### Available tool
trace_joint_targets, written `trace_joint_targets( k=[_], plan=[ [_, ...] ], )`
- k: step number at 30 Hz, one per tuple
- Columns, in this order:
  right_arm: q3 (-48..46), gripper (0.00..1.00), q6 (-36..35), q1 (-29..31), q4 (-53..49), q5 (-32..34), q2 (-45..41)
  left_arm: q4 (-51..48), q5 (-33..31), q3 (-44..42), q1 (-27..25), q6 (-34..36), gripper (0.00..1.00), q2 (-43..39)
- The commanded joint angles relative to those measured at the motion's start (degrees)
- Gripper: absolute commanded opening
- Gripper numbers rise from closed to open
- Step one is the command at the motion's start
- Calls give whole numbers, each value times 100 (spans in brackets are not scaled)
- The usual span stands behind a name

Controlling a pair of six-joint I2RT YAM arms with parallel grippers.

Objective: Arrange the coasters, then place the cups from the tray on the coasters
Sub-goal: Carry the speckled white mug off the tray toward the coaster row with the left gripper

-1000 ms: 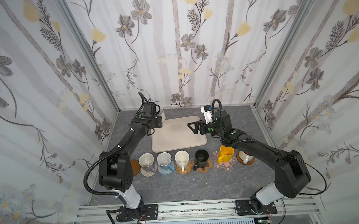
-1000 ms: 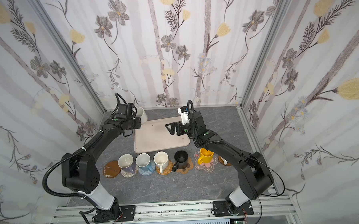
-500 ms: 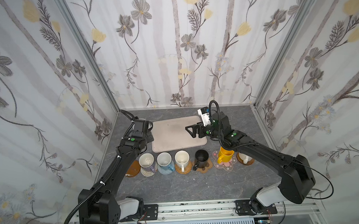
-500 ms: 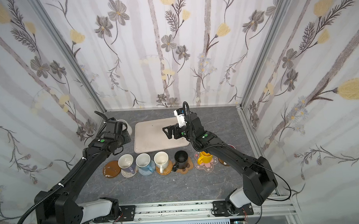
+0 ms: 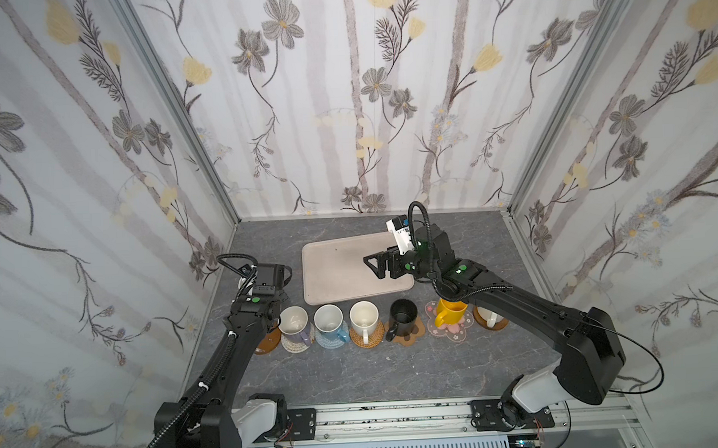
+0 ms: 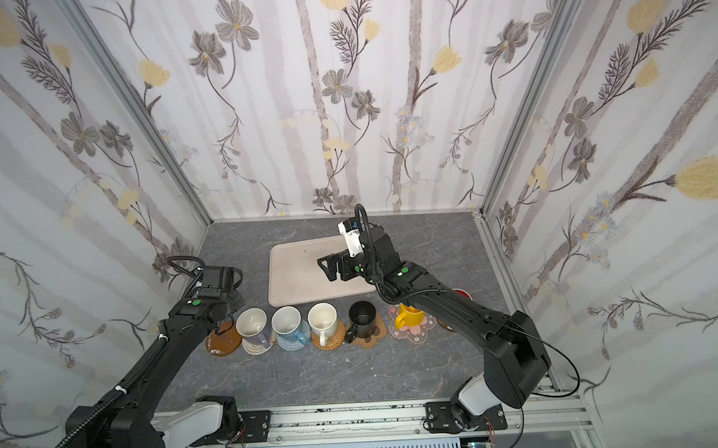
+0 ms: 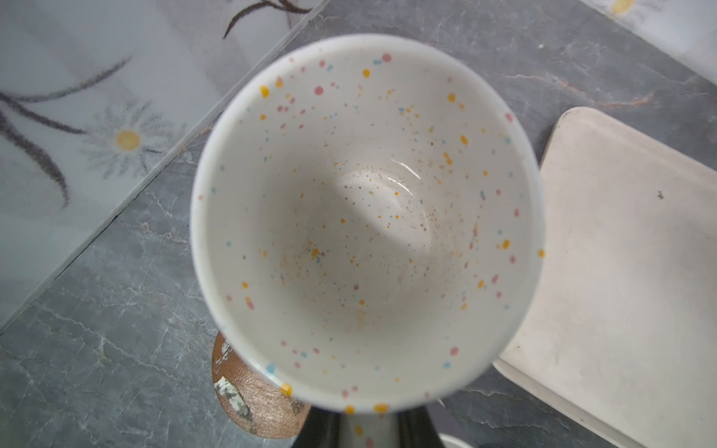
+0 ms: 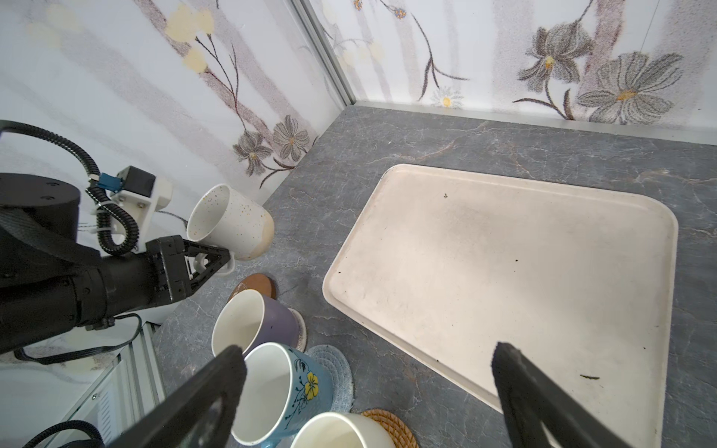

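My left gripper is shut on the handle of a speckled cream-white cup, which it holds tilted above the table. Just under the cup lies a bare brown wooden coaster, the leftmost one of the row. In both top views the left wrist hides most of this cup. The cream-beige tray holds nothing. Above it my right gripper stands open and holds nothing, its fingers wide apart.
Front row, each cup on a coaster: lavender cup, light blue cup, cream cup, black cup, yellow cup, and a white cup half hidden by the right arm. The left wall is close by.
My left arm has carried the speckled cup from the tray's back left corner forward to above the leftmost brown coaster. My right gripper has shifted slightly left over the tray.
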Motion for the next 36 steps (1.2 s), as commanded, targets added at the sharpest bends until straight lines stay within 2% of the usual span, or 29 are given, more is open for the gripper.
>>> trace_joint_targets(
  k=[1, 7, 11, 17, 22, 36],
  plan=[
    [48, 100, -28, 18, -32, 44, 43, 271, -387, -194, 15, -449, 0, -186],
    [78, 100, -10, 70, -75, 28, 100, 288, -614, -585, 19, -865, 0, -665],
    [149, 100, -10, 112, -158, 30, 138, 294, -532, -720, 16, -918, 0, -630],
    [290, 99, -10, 189, -290, 59, 263, 307, -1103, -885, 18, -1384, 0, -624],
    [518, 100, -58, 288, -562, 197, 437, 504, -1320, -1167, 15, -1794, 0, -451],
    [898, 100, -71, 444, -840, 414, 828, 978, -719, -1532, -167, -1649, 0, -541]
  ],
)
